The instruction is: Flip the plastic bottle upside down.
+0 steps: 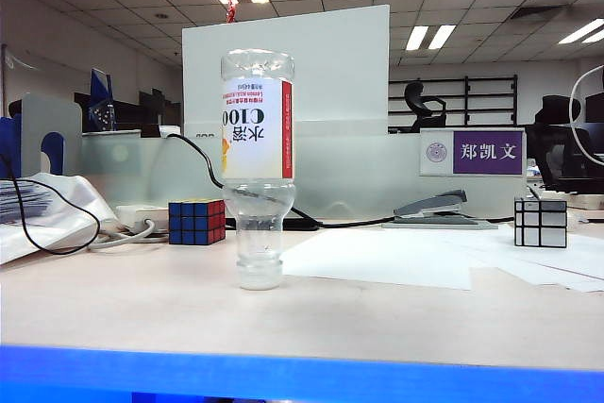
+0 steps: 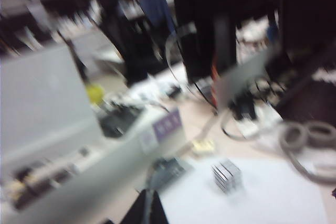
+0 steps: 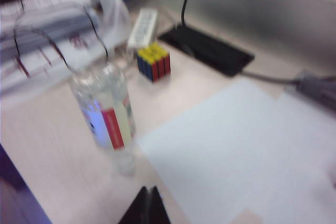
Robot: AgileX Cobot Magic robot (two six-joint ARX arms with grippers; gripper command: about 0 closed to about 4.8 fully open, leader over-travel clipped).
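The plastic bottle (image 1: 258,169) stands on its cap on the table, base up, with its cream label and red stripe upside down. Neither arm shows in the exterior view. In the right wrist view the plastic bottle (image 3: 107,116) stands on the tabletop a short way ahead of my right gripper (image 3: 147,191), whose dark fingers are shut together on nothing. My left gripper (image 2: 147,195) is also shut and empty; its view is blurred and looks out over the far desk edge, with no bottle in it.
A coloured Rubik's cube (image 1: 196,221) sits behind the bottle to the left, a silver mirror cube (image 1: 540,223) at the far right. White paper sheets (image 1: 396,257) lie right of the bottle. A stapler (image 1: 436,209), cables and a grey partition (image 1: 330,73) line the back.
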